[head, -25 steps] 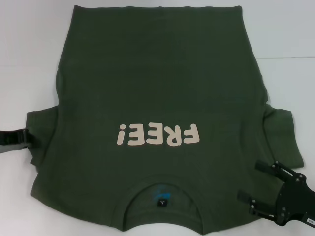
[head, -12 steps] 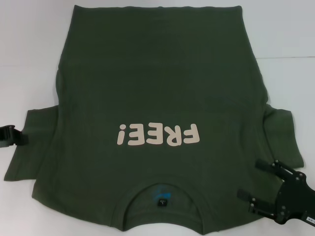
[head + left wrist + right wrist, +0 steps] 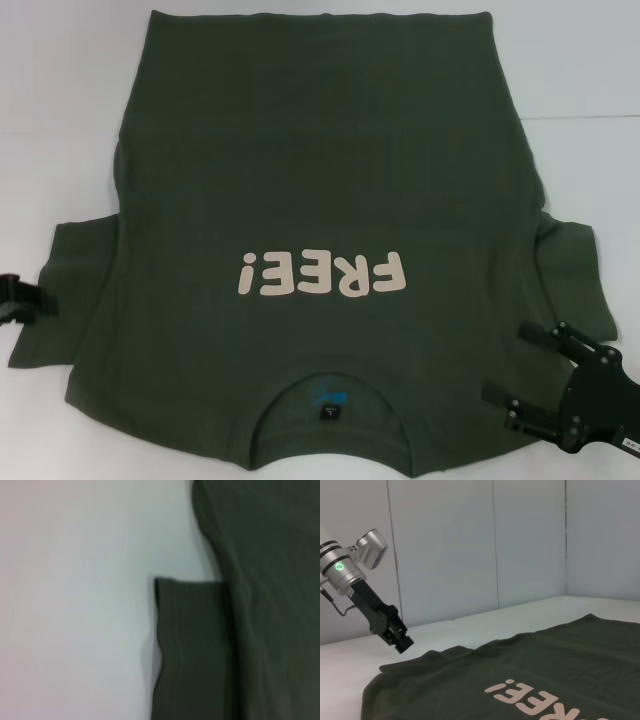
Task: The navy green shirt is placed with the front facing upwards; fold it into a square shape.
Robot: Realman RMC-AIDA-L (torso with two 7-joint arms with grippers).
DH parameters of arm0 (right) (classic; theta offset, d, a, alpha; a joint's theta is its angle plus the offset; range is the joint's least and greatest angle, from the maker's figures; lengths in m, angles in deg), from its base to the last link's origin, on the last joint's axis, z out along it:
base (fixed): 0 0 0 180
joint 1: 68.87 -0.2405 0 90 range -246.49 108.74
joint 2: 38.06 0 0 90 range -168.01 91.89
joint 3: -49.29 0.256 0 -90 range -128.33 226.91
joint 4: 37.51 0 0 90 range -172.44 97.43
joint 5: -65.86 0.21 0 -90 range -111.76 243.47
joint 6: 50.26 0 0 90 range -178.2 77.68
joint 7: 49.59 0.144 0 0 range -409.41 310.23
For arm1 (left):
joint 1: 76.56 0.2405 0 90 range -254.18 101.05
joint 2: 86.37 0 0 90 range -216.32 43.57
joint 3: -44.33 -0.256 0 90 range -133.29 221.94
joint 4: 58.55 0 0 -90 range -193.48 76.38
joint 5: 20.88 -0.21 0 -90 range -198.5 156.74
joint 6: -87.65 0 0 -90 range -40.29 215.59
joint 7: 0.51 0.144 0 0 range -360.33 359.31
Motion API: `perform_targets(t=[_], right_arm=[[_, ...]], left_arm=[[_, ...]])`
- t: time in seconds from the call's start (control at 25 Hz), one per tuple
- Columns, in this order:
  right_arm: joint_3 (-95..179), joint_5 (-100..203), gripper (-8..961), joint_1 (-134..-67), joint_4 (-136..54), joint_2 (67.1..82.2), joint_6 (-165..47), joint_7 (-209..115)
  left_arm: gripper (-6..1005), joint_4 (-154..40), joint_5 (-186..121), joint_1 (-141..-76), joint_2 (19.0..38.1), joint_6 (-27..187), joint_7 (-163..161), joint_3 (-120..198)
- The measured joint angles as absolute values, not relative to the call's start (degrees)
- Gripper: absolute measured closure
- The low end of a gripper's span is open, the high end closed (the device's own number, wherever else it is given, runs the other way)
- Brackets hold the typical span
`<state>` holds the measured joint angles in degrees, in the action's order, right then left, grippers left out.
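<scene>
The navy green shirt (image 3: 320, 170) lies spread flat on the white table (image 3: 60, 110), front up. Its collar (image 3: 328, 388) is nearest me and the cream "FREE!" lettering (image 3: 322, 273) reads upside down. My left gripper (image 3: 25, 298) sits at the table's left edge, its fingertips over the outer hem of the left sleeve (image 3: 70, 300). The left wrist view shows that sleeve (image 3: 190, 645) flat on the table. My right gripper (image 3: 506, 364) is open at the near right, its fingers over the shirt's shoulder edge by the right sleeve (image 3: 575, 270). The right wrist view shows the shirt (image 3: 545, 660) and the left gripper (image 3: 400, 641) beyond it.
Bare white table (image 3: 75, 605) runs along both sides of the shirt and behind its hem (image 3: 320, 15). Pale wall panels (image 3: 470, 545) stand beyond the table's left side.
The left sleeve, bunched a second ago, has dropped and spread flat. The left gripper has drawn back toward the near left. The right gripper has barely moved.
</scene>
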<state>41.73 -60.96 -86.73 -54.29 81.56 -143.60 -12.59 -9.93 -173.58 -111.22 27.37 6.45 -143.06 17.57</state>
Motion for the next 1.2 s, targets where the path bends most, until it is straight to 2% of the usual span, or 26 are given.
perform_targets(t=[0.6,0.92,1.2], right_arm=[[41.5,-61.0,38,-87.2,-54.3,81.56,-143.6,-12.6],[41.5,-61.1,38,-87.6,-54.3,81.56,-143.4,-12.6],[41.5,-61.1,37,-87.7,-54.3,81.56,-143.2,-12.6]], left_arm=[[290,-8.9,-181.5,-112.3,27.16,5.6,-146.4,15.8],[150,-9.5,-181.5,-112.5,27.12,5.5,-146.4,15.8],[154,-9.6,-181.5,-112.5,27.17,5.6,-146.4,15.7]])
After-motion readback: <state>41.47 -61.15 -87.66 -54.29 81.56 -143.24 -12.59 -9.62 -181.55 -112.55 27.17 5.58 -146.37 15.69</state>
